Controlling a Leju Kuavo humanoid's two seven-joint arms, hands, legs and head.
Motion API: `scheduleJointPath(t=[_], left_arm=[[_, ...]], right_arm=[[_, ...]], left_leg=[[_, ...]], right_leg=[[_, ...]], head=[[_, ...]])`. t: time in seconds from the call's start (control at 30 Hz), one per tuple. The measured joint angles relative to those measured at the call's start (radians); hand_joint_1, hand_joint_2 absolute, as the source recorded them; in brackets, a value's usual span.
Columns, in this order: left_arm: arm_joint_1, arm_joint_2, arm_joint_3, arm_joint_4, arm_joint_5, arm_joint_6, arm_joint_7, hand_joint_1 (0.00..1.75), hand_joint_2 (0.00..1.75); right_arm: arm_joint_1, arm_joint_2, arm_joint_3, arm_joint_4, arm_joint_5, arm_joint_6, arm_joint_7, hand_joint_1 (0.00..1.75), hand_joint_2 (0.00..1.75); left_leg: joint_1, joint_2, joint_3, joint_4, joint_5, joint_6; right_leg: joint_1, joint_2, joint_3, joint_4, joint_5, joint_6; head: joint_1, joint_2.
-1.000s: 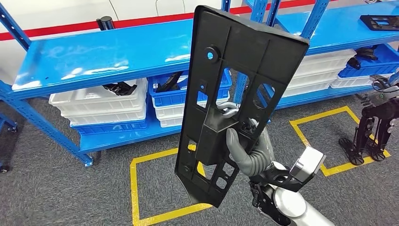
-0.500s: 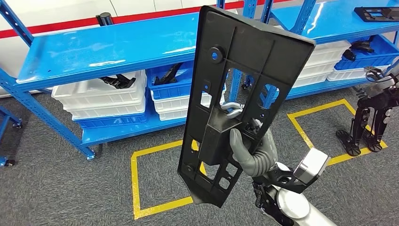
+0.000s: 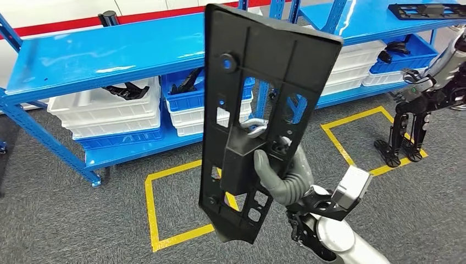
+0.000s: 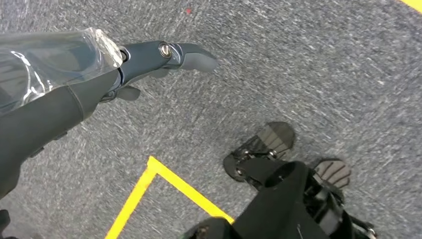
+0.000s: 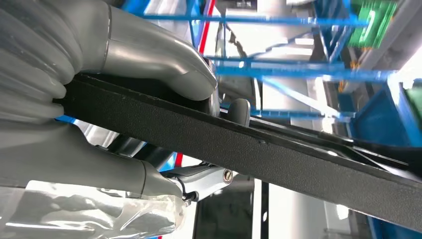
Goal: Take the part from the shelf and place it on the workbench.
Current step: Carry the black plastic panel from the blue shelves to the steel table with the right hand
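The part is a long flat black plastic plate with several cut-outs and a raised box in its middle. My right hand grips it near that box and holds it upright in front of the blue shelf. In the right wrist view the part's edge runs across the picture, clamped between the thumb and the fingers of my right hand. My left hand hangs over the grey carpet with its fingers stretched out and nothing in it.
White bins and a blue bin with dark parts sit on the lower shelf. Another black plate lies on the right-hand shelf. Yellow tape squares mark the carpet. A second robot stands at the right.
The whole picture has slid left, so the camera has turned right along the shelves. My right hand still holds the part upright in the same grip.
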Motion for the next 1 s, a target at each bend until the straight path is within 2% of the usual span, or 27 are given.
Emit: scheduleJointPath(t=[0.03,0.1,0.13,0.17,0.2,0.23,0.3,0.33,0.37,0.43,0.5,0.57,0.6,0.63,0.67,0.7,0.73,0.8,0.83,0.87,0.9,0.93,0.97,1.0], left_arm=[[0.001,0.001,0.000,0.000,0.000,-0.002,0.001,0.00,1.75],[0.004,0.004,0.000,0.000,0.002,-0.002,0.006,0.00,1.75],[0.006,0.005,0.001,0.000,0.002,-0.003,0.011,0.00,1.75],[0.007,0.006,0.001,0.000,0.004,-0.003,0.017,0.00,1.75],[0.007,0.006,0.001,0.000,0.005,-0.004,0.022,0.00,1.75],[0.007,0.006,0.001,0.000,0.005,-0.005,0.025,0.00,1.75],[0.006,0.009,0.001,0.000,0.006,-0.005,0.025,0.00,1.75],[0.006,0.012,0.001,0.000,0.004,-0.005,0.023,0.00,1.75],[0.006,0.015,0.001,0.000,0.003,-0.004,0.020,0.00,1.75],[0.005,0.025,0.001,0.000,0.000,-0.001,0.009,0.00,1.75],[0.004,0.033,0.001,0.000,-0.001,0.006,-0.010,0.00,1.75],[0.004,0.042,0.001,0.000,-0.002,0.014,-0.029,0.00,1.75],[0.006,0.046,0.001,0.000,-0.002,0.017,-0.035,0.00,1.75],[0.007,0.050,0.001,0.000,-0.002,0.018,-0.039,0.00,1.75],[0.008,0.053,0.001,0.000,-0.003,0.019,-0.042,0.00,1.75],[0.008,0.057,0.001,0.000,-0.003,0.020,-0.045,0.00,1.75],[0.008,0.059,0.001,0.000,-0.004,0.021,-0.047,0.00,1.75],[0.007,0.062,0.001,0.000,-0.006,0.020,-0.043,0.00,1.75],[0.007,0.063,0.001,0.000,-0.007,0.019,-0.037,0.00,1.75],[0.008,0.063,0.001,0.000,-0.008,0.017,-0.027,0.00,1.75],[0.008,0.063,0.001,0.000,-0.009,0.014,-0.015,0.00,1.75],[0.008,0.063,0.001,0.000,-0.010,0.010,-0.001,0.00,1.75],[0.007,0.062,0.001,0.000,-0.011,0.006,0.012,0.00,1.75],[0.006,0.062,0.001,0.000,-0.012,0.002,0.024,0.00,1.75]], right_arm=[[-0.005,0.004,0.005,0.003,0.002,0.002,0.000,1.75,1.75],[-0.013,0.010,0.015,0.010,0.004,0.003,0.001,1.75,1.75],[-0.015,0.013,0.019,0.014,0.005,0.004,0.001,1.75,1.75],[-0.018,0.016,0.025,0.019,0.005,0.006,0.001,1.75,1.75],[-0.023,0.020,0.030,0.024,0.006,0.009,0.001,1.75,1.75],[-0.028,0.024,0.037,0.027,0.007,0.012,-0.001,1.75,1.75],[-0.040,0.034,0.048,0.032,0.009,0.019,-0.012,1.75,1.75],[-0.044,0.041,0.053,0.034,0.010,0.022,-0.020,1.75,1.75],[-0.046,0.048,0.059,0.036,0.009,0.025,-0.029,1.75,1.75],[-0.046,0.059,0.070,0.043,0.005,0.034,-0.050,1.75,1.75],[-0.046,0.070,0.078,0.053,-0.004,0.046,-0.068,1.75,1.75],[-0.050,0.083,0.086,0.064,-0.010,0.055,-0.080,1.75,1.75],[-0.051,0.089,0.090,0.070,-0.012,0.058,-0.082,1.75,1.75],[-0.052,0.094,0.094,0.076,-0.014,0.060,-0.084,1.75,1.75],[-0.052,0.098,0.097,0.081,-0.015,0.061,-0.085,1.75,1.75],[-0.052,0.102,0.100,0.087,-0.016,0.063,-0.086,1.75,1.75],[-0.052,0.105,0.102,0.090,-0.017,0.064,-0.087,1.75,1.75],[-0.056,0.113,0.106,0.096,-0.020,0.067,-0.090,1.75,1.75],[-0.060,0.117,0.108,0.098,-0.022,0.068,-0.091,1.75,1.75],[-0.064,0.120,0.110,0.101,-0.023,0.069,-0.092,1.75,1.75],[-0.068,0.123,0.111,0.103,-0.023,0.069,-0.093,1.75,1.75],[-0.069,0.124,0.113,0.104,-0.024,0.070,-0.093,1.75,1.75],[-0.069,0.124,0.115,0.104,-0.024,0.070,-0.095,1.75,1.75],[-0.070,0.124,0.116,0.105,-0.024,0.071,-0.096,1.75,1.75]], left_leg=[[0.000,0.008,-0.005,-0.001,0.005,0.007],[-0.005,0.025,-0.014,0.000,0.011,0.016],[-0.007,0.034,-0.017,0.000,0.013,0.017],[-0.010,0.043,-0.019,0.001,0.014,0.018],[-0.011,0.053,-0.020,0.003,0.015,0.018],[-0.013,0.062,-0.020,0.004,0.015,0.017],[-0.019,0.079,-0.021,0.010,0.013,0.014],[-0.023,0.087,-0.023,0.012,0.014,0.011],[-0.026,0.096,-0.026,0.014,0.014,0.007],[-0.028,0.111,-0.031,0.018,0.013,-0.002],[-0.023,0.088,-0.046,0.055,-0.017,-0.014],[-0.017,0.047,-0.096,0.172,-0.087,-0.025],[-0.016,0.039,-0.128,0.248,-0.122,-0.029],[-0.015,0.036,-0.153,0.307,-0.142,-0.031],[-0.013,0.035,-0.164,0.334,-0.145,-0.032],[-0.012,0.034,-0.153,0.317,-0.126,-0.032],[-0.009,0.029,-0.125,0.260,-0.093,-0.032],[-0.001,-0.015,-0.053,0.110,-0.028,-0.030],[0.002,-0.037,-0.032,0.061,-0.013,-0.029],[0.003,-0.053,-0.024,0.037,-0.008,-0.027],[0.002,-0.052,-0.025,0.034,-0.009,-0.024],[0.002,-0.042,-0.029,0.034,-0.006,-0.019],[0.002,-0.030,-0.030,0.033,-0.002,-0.012],[0.003,-0.018,-0.032,0.031,0.002,-0.005]], right_leg=[[-0.002,-0.012,-0.025,0.057,-0.037,0.002],[-0.003,-0.022,-0.087,0.212,-0.113,0.006],[-0.003,-0.023,-0.106,0.267,-0.133,0.008],[-0.003,-0.024,-0.106,0.283,-0.132,0.008],[-0.003,-0.028,-0.083,0.254,-0.113,0.007],[-0.002,-0.036,-0.042,0.187,-0.081,0.004],[0.004,-0.076,0.044,0.034,-0.031,-0.005],[0.007,-0.091,0.067,-0.012,-0.020,-0.010],[0.010,-0.098,0.073,-0.031,-0.019,-0.014],[0.009,-0.080,0.063,-0.032,-0.015,-0.024],[0.005,-0.063,0.056,-0.034,-0.006,-0.037],[0.002,-0.046,0.048,-0.034,0.002,-0.047],[0.003,-0.036,0.044,-0.034,0.005,-0.050],[0.003,-0.024,0.040,-0.033,0.008,-0.050],[0.003,-0.012,0.037,-0.032,0.011,-0.049],[0.003,0.001,0.035,-0.031,0.013,-0.048],[0.002,0.013,0.033,-0.030,0.014,-0.046],[0.004,0.036,0.029,-0.026,0.017,-0.041],[0.005,0.047,0.024,-0.023,0.019,-0.036],[0.006,0.058,0.017,-0.021,0.022,-0.031],[0.006,0.070,0.010,-0.020,0.027,-0.024],[0.004,0.080,0.004,-0.020,0.030,-0.018],[0.004,0.074,-0.002,-0.016,0.028,-0.012],[0.005,0.055,-0.012,0.002,0.015,-0.007]], head=[[0.001,0.000],[0.002,0.000],[0.002,0.000],[0.002,0.000],[0.002,0.000],[0.002,0.000],[0.002,0.000],[0.002,0.000],[0.001,0.000],[0.001,0.000],[0.000,0.000],[0.000,0.000],[0.000,0.000],[0.000,0.000],[0.000,0.000],[0.000,0.000],[0.000,0.000],[0.000,0.000],[0.000,0.000],[0.000,0.000],[0.001,0.000],[0.001,0.000],[0.001,0.000],[0.003,0.000]])
